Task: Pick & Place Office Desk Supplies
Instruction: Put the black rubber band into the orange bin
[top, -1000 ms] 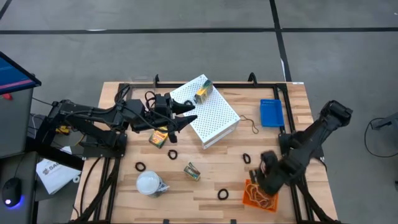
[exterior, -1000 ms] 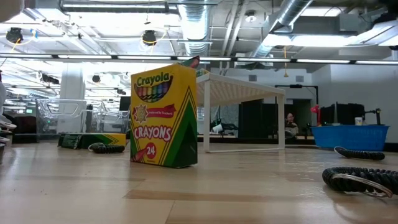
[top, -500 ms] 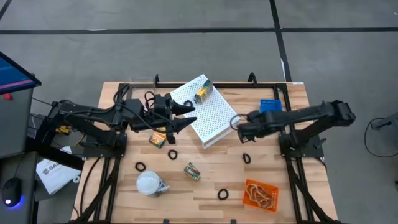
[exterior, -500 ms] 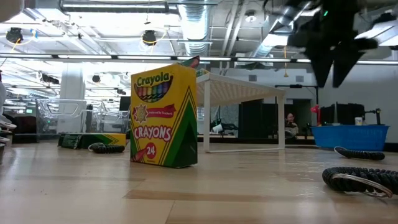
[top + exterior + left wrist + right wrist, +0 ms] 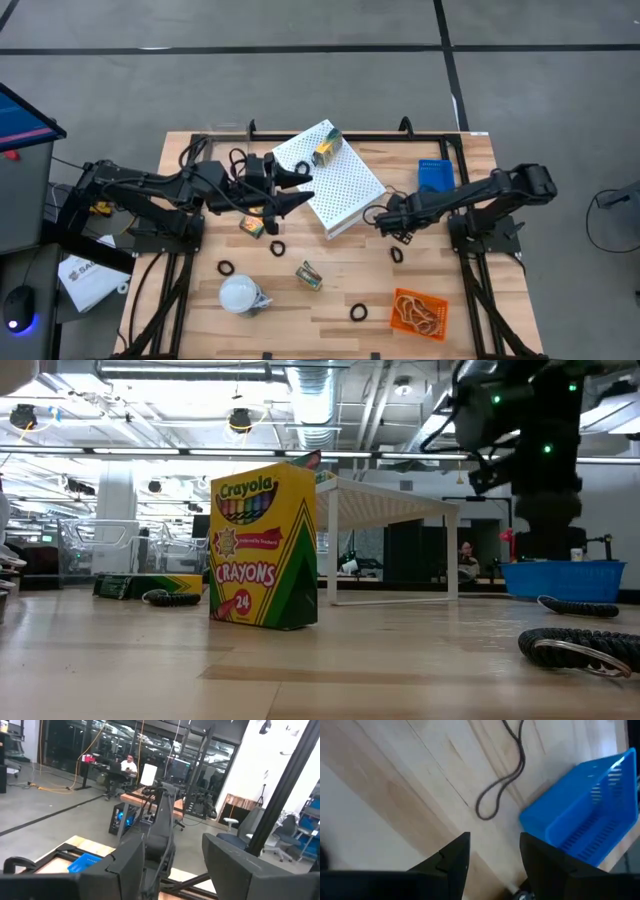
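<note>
On the high view, going from the near edge, a tan rubber-band pile on an orange tray sits at five o'clock close to the table edge, with a black ring just beside it and a white bulb-like object at seven o'clock. Bare wood lies between them. A small crayon box lies near table centre, black rings around it.

At mid-table the right gripper hovers just off the corner of the white perforated box, jaws spread with nothing between them; its wrist view shows a thin rubber-band loop on the wood beside the blue bin.

The left gripper stands at nine o'clock against the box's other side, fingers parted and empty, above a flat crayon box.

Farther back, another crayon box rests on the perforated top. The blue bin sits at two o'clock near the far edge.
</note>
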`<state>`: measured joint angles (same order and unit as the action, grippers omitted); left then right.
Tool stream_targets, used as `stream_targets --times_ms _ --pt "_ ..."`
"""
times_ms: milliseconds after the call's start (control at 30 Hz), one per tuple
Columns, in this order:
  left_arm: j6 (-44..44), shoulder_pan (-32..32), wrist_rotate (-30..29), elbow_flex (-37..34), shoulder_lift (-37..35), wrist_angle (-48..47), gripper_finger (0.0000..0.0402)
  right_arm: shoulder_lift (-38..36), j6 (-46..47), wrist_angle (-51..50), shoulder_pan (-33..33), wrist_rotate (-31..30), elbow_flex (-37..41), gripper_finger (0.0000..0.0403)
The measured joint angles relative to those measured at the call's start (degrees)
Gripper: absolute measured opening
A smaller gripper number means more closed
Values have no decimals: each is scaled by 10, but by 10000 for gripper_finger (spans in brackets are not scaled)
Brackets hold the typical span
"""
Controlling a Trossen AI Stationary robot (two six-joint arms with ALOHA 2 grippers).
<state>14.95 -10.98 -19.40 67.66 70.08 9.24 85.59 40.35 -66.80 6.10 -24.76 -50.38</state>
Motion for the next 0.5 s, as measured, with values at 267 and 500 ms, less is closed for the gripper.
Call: stream_targets --times_ms 267,500 --pt "24 0 -3 0 0 38 191 0 52 68 -13 9 73 164" --pt "34 0 -22 0 0 66 191 0 80 127 -13 -10 119 164"
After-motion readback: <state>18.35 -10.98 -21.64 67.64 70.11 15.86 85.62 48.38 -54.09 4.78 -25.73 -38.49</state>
